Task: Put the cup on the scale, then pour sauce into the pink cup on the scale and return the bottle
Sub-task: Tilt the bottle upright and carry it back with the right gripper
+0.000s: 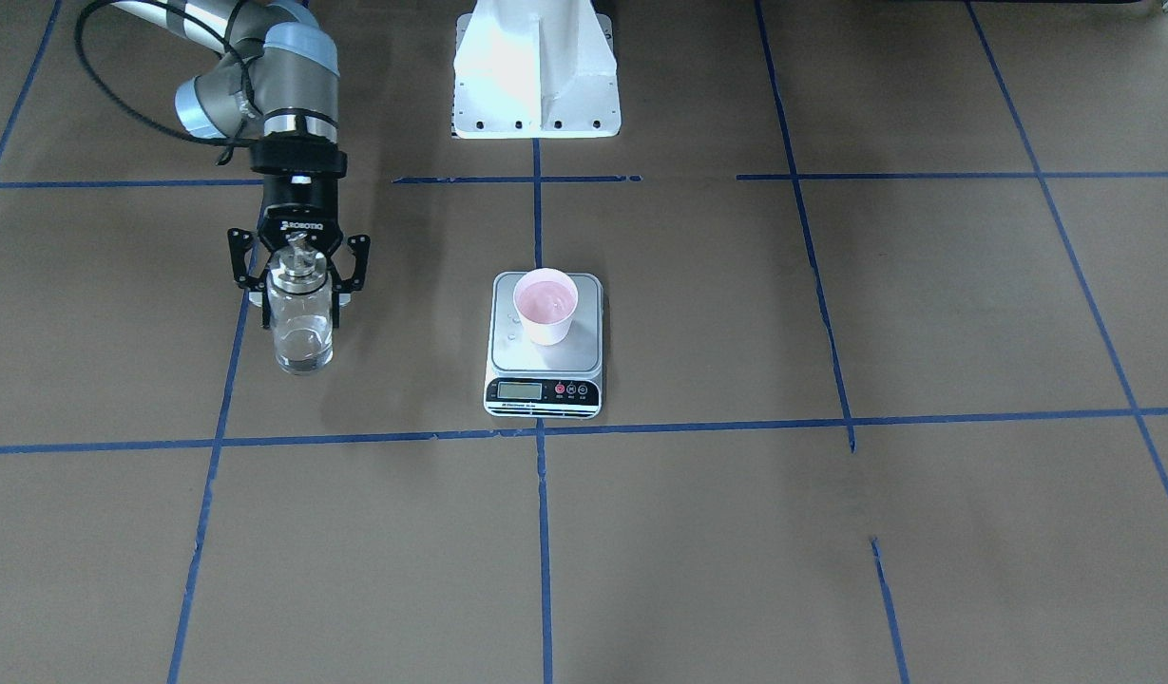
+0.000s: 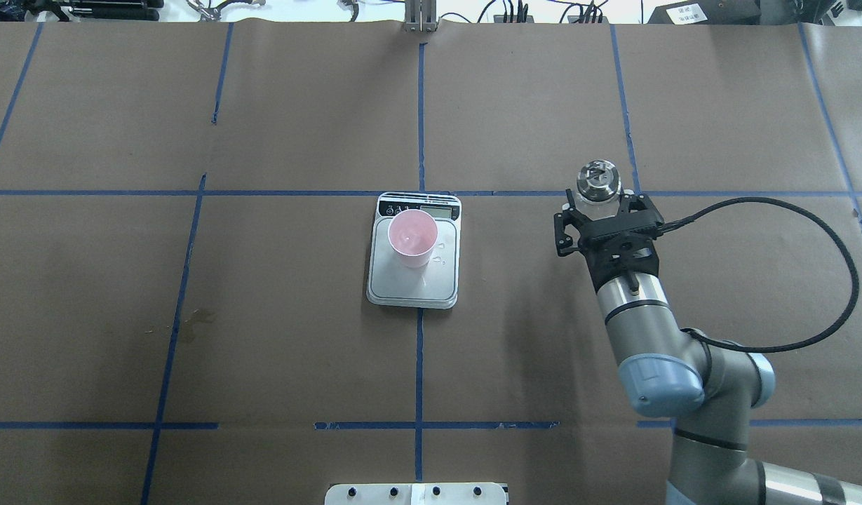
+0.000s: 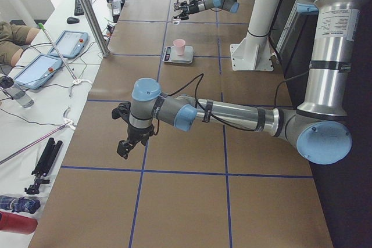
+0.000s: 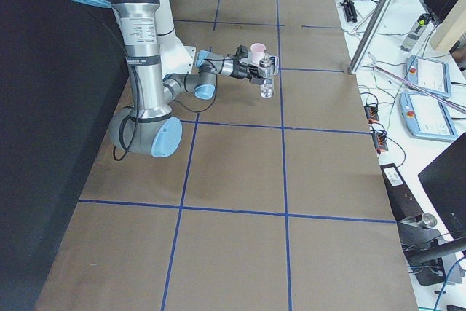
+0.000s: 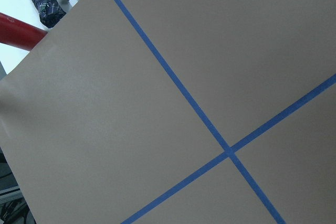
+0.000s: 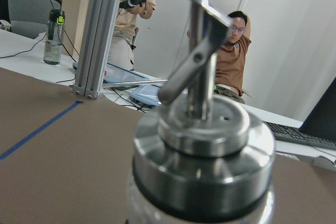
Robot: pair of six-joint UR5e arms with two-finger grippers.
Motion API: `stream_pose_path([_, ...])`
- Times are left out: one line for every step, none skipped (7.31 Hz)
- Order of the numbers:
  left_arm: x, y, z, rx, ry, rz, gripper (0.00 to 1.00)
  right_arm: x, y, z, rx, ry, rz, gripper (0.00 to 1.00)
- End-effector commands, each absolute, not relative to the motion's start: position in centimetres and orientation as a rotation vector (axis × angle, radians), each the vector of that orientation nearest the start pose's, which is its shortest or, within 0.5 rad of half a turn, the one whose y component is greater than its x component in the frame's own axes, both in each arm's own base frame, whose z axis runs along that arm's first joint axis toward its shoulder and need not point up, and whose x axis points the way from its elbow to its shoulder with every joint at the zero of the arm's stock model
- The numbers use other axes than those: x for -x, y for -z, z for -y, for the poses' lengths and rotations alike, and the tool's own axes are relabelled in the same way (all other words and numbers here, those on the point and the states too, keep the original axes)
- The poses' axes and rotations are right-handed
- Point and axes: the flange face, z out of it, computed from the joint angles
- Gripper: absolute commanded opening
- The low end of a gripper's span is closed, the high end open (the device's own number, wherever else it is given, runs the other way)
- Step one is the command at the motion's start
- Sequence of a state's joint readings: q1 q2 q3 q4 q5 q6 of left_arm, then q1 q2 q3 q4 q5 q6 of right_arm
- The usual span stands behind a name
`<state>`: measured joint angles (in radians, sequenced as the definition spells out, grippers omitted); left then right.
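The pink cup [image 1: 545, 304] [image 2: 412, 238] stands upright on the rear part of the scale's steel platform [image 1: 544, 359] [image 2: 413, 286], display toward the operators. The clear glass bottle [image 1: 300, 318] [image 2: 598, 179] with its silver spout is held upright above the brown table cover, a little clear sauce [image 1: 301, 353] at its bottom. My right gripper [image 1: 298, 293] [image 2: 602, 203] reaches level from the robot's side, closed on the bottle, with a finger on either side of the bottle's shoulder. The right wrist view is filled by the bottle's collar [image 6: 202, 145]. My left gripper [image 3: 125, 143] hangs far off over bare table; it is open.
A few clear drops [image 1: 514, 328] lie on the platform beside the cup. The white robot base [image 1: 536, 66] stands behind the scale. Blue tape lines cross the brown cover. An aluminium post [image 3: 87, 10], tablets and people are beyond the far table edge.
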<state>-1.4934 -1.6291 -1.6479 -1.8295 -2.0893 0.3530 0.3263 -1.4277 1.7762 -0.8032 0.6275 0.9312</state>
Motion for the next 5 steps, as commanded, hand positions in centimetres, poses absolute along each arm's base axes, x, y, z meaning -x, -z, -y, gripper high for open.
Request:
stream_pose_path([4.4, -57.2, 54.2, -0.462, -0.515, -0.457, 1.0, 37.3, -44.5, 38.7, -1.049, -0.437, 0.596, 0.0])
stream_pose_path([4.4, -56.9, 54.1, -0.467, -0.516, -0.457, 1.0, 36.3, -44.6, 39.7, -1.034, -0.485, 0.611, 0.0])
stream_pose_path([4.5, -56.8, 54.1, -0.469, -0.515, -0.456, 1.0, 35.9, -45.8, 39.4, -1.021, -0.481, 0.597, 0.0])
stream_pose_path([4.5, -56.8, 54.1, -0.469, -0.515, -0.456, 1.0, 36.0, -46.6, 39.1, -0.968, -0.505, 0.634, 0.0])
stream_pose_path([4.5, -56.8, 54.1, -0.47, -0.515, -0.456, 1.0, 36.3, -47.4, 38.9, -0.917, -0.528, 0.662, 0.0])
